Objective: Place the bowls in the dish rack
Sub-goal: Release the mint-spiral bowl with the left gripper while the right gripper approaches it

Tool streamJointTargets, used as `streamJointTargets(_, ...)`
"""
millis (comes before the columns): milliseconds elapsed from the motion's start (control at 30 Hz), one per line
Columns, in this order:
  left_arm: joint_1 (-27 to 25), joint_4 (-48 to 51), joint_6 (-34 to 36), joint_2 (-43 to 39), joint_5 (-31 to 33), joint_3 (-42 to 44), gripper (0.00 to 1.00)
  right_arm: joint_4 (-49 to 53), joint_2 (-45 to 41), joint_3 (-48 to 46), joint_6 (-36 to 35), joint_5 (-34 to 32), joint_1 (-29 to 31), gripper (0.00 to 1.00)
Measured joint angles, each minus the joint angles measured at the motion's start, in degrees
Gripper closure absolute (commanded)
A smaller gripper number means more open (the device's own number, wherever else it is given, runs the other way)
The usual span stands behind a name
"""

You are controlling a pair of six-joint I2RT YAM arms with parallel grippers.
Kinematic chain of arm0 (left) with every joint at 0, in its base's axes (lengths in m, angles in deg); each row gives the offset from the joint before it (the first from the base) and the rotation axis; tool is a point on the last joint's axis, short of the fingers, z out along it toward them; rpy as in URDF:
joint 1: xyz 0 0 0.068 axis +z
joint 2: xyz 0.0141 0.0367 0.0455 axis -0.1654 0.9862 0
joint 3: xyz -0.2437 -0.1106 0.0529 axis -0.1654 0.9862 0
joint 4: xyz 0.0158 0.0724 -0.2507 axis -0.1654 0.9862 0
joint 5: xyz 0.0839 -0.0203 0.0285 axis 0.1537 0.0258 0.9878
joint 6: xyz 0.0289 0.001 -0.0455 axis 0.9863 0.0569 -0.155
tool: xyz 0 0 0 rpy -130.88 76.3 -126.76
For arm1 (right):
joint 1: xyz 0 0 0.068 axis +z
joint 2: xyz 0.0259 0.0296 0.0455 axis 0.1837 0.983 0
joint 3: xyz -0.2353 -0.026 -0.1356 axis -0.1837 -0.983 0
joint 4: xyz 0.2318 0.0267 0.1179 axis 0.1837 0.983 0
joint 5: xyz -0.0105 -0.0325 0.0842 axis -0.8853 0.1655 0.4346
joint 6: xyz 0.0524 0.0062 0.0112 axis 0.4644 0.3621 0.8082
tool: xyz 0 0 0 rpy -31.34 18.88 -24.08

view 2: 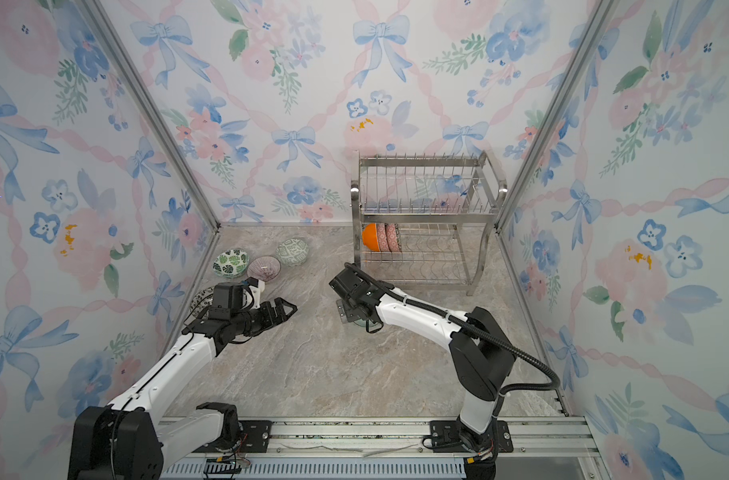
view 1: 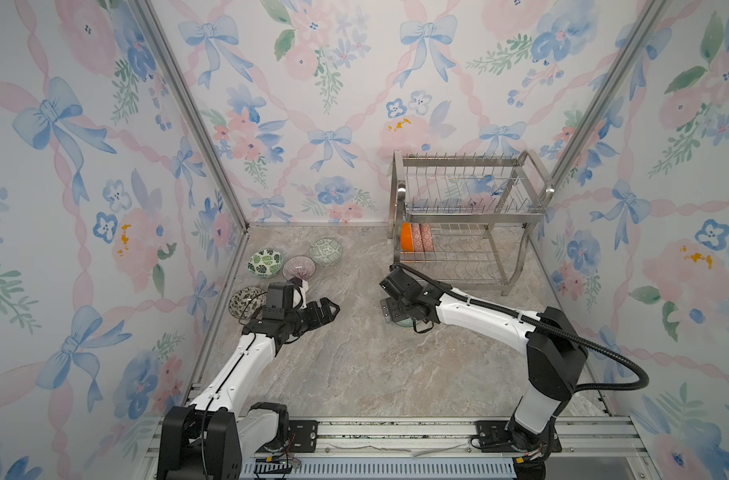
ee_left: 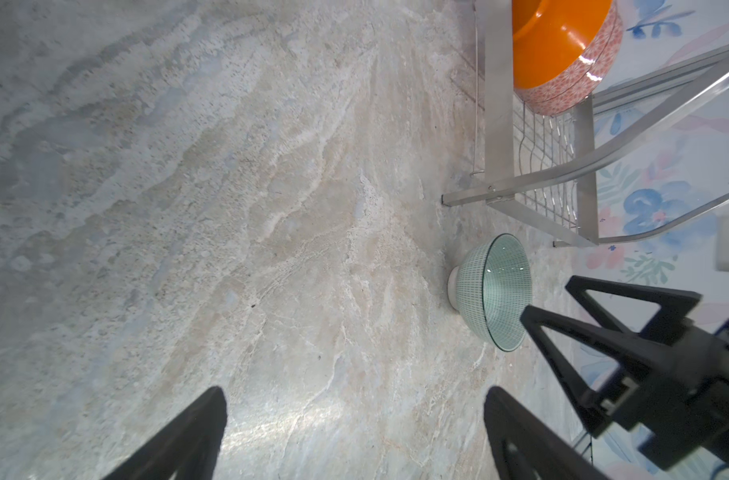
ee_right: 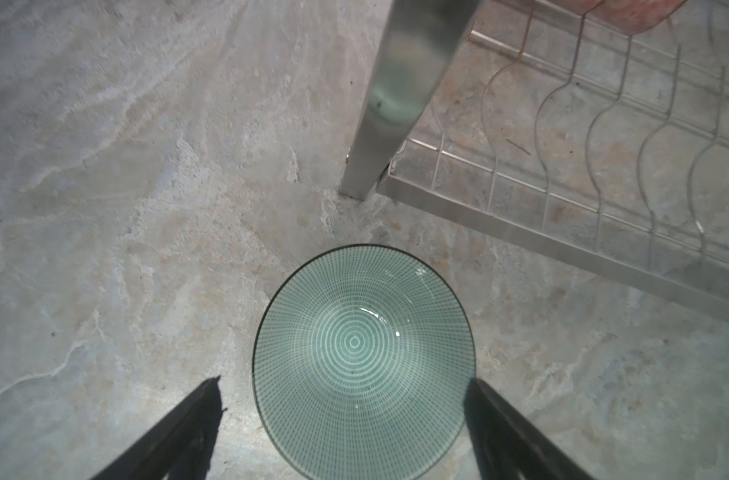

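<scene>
Bowls (view 1: 415,237), three, stand on edge at left end of dish rack (view 1: 475,217) lower tier; four more bowls (view 1: 298,268) sit near tabletop (view 1: 354,374) left edge. Wrist views alone show teal bowl (ee_right: 363,328) clearly, upright just beside rack, right gripper (ee_right: 344,382) spread above it. Left gripper (ee_left: 356,392) spread, empty.

dish rack (ee_right: 379,124) near teal bowl (ee_right: 363,357), open tabletop (view 1: 354,365)

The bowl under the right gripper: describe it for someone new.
Start at the steel dish rack, back right; in front of its near-left leg one bowl stands alone on the table. It is teal with fine white rings inside, unlike the leafy and purple bowls clustered by the left wall.
</scene>
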Motion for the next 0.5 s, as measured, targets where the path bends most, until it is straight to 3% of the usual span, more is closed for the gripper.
streamJointTargets(333,2.14,-3.23,-2.32,0.02,-5.88,3.30,0.02,-1.51,6.97,2.62,2.40,4.59,0.44,0.21)
streamJointTargets(500,2.14,-3.50,-2.51,0.02,-6.95,3.82,0.02,-2.43,8.96,3.61,3.08,5.73,0.74,0.35)
